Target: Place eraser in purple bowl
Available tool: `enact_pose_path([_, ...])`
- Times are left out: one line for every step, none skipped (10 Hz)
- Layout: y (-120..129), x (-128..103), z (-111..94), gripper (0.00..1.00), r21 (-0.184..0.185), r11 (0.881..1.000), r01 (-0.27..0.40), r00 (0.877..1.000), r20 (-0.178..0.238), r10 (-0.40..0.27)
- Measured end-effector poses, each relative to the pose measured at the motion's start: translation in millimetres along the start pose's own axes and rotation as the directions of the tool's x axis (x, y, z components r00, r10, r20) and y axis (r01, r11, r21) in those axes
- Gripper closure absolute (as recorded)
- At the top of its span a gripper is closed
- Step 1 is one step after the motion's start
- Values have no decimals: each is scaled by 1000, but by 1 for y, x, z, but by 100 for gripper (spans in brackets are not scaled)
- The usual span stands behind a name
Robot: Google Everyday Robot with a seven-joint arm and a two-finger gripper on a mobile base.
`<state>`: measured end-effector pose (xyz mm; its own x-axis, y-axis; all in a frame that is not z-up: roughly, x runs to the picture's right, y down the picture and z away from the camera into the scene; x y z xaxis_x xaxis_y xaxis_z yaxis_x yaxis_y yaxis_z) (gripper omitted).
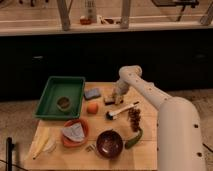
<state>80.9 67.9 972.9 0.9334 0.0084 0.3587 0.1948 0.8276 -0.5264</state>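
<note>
The eraser (109, 100), a small tan-topped block on a dark base, lies on the wooden table (150, 150) near its back middle. My gripper (116, 97) is down right at the eraser's right side, at the end of the white arm (145, 90) that reaches in from the right; whether it touches the eraser I cannot tell. The purple bowl (109, 143), round and dark maroon, stands near the table's front edge, well in front of the eraser.
A blue-grey sponge (92, 93) lies left of the eraser, and an orange fruit (92, 108) in front of it. A white-handled brush (120, 110), a dark cluster (134, 119) and a green vegetable (134, 139) lie to the right. A green tray (50, 100) and an orange dish (75, 133) are on the left.
</note>
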Motion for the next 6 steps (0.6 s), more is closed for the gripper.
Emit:
enact_pose_path([0, -2, 2, 80, -3, 1000, 7, 1000, 14, -7])
enact_pose_path([0, -2, 2, 88, -5, 1000, 9, 1000, 16, -8])
enact_pose_path([0, -2, 2, 97, -5, 1000, 8, 1000, 15, -8])
enact_pose_path([0, -3, 1, 100, -6, 1000, 9, 1000, 15, -9])
enact_pose_path([0, -3, 1, 100, -6, 1000, 9, 1000, 16, -9])
enact_pose_path([0, -4, 0, 100, -4, 1000, 12, 1000, 19, -12])
